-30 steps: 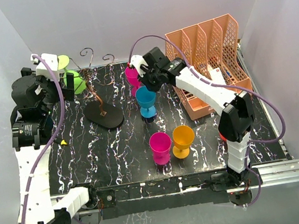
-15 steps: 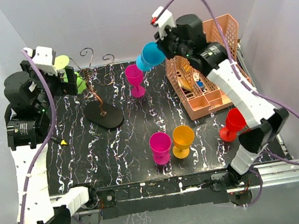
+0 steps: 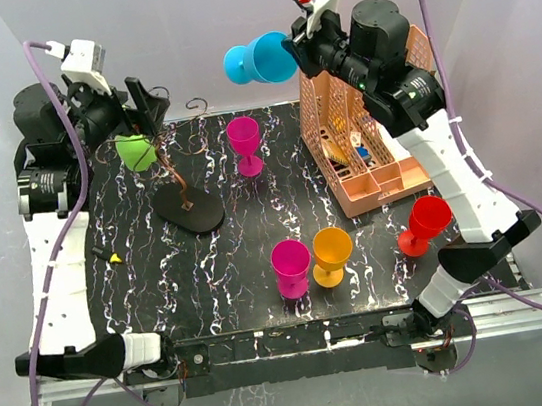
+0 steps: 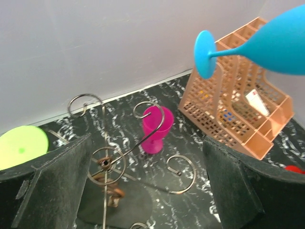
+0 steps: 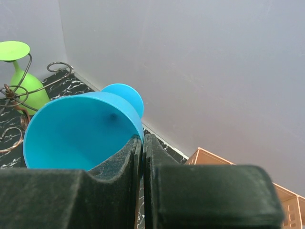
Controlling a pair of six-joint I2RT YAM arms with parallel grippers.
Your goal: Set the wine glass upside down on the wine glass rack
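Note:
The blue wine glass (image 3: 261, 60) hangs high in the air, tipped on its side with its foot pointing left. My right gripper (image 3: 298, 53) is shut on its rim (image 5: 142, 140). The wine glass rack (image 3: 192, 212) stands at the back left on a black disc base, with its curled wire arms (image 4: 107, 164) spread on top. A green glass (image 5: 24, 81) hangs upside down from one arm. My left gripper (image 3: 143, 118) hovers open over the rack, with the wire arms between its spread fingers (image 4: 47, 186) and nothing held.
A peach slotted organizer (image 3: 363, 139) stands at the back right, just under the right arm. On the table stand a magenta glass (image 3: 246, 144) near the rack, another magenta glass (image 3: 291, 266), an orange one (image 3: 331, 253) and a red one (image 3: 425, 224).
My right arm has lifted the blue glass off the table, up and back, and tipped it sideways. My left gripper has swung right to above the rack, staying open.

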